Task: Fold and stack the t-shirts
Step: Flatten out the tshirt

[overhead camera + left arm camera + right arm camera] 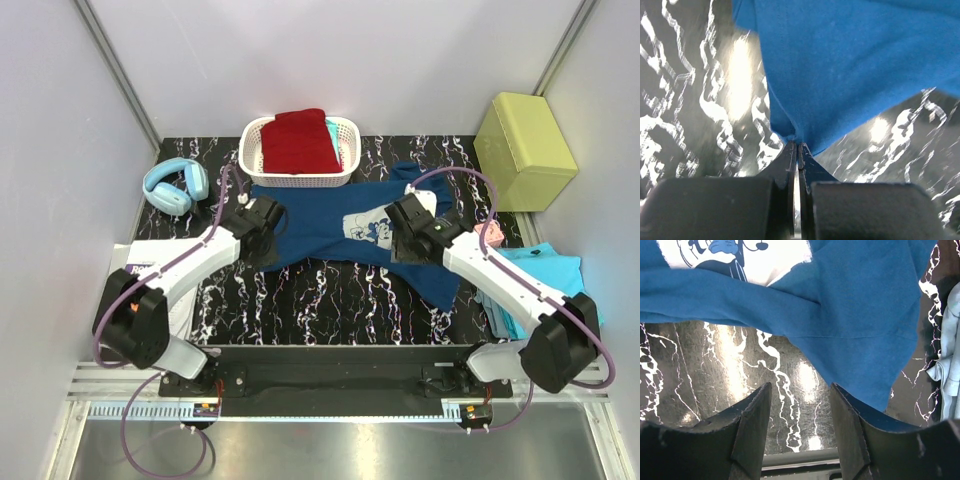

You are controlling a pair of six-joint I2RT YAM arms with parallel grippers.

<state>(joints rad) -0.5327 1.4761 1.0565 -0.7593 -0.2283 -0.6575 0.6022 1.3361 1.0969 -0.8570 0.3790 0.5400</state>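
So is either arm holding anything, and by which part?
The left jaws pinch the navy shirt at a bunched tip of its edge; the right jaws stand open, holding nothing.

We see the navy t-shirt as soft, matt cloth with a fine knit, and its white print as a flat, matt layer on that cloth. The dark red t-shirt and the turquoise t-shirt look like the same dull, soft fabric. The table top is glossy black with white marble-like veins, and it mirrors bright lamp glare. The basket is smooth white plastic lattice. The headphones are pale blue plastic with a light sheen. The box looks smooth and matt. The left gripper and right gripper show black, matt, faintly grainy plastic. The rail is dull grey metal.
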